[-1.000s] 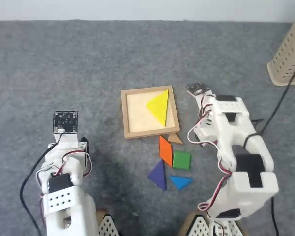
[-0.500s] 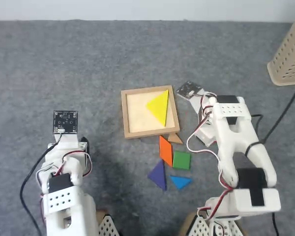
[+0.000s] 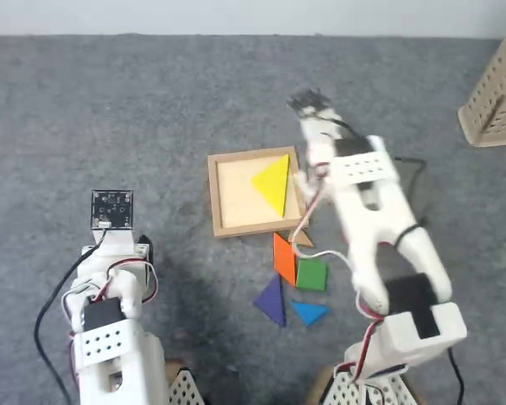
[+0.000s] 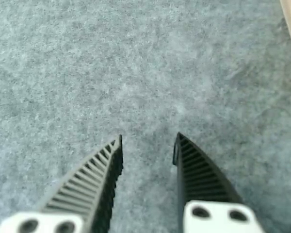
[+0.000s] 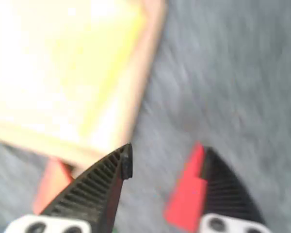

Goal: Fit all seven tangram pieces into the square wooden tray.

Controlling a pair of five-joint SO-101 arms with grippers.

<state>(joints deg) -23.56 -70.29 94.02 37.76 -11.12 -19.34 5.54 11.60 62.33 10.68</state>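
**Red piece waits to the right of the tray**

The right pincer [image 5: 165, 154] hangs beside the wooden tray [image 3: 212, 196], jaws apart, with a red piece [image 5: 185, 199] lying on the desk below, probably to go next to the yellow triangle [image 3: 272, 181] already inside. The orange piece [image 3: 284, 257] and four others lie on the desk [image 3: 110, 110] near the tray, within reach. The left pincer [image 4: 148, 141], jaws apart and empty, hangs aside over bare desk.

White arms [image 3: 116, 342], black ribbed fingers [image 4: 101, 171]
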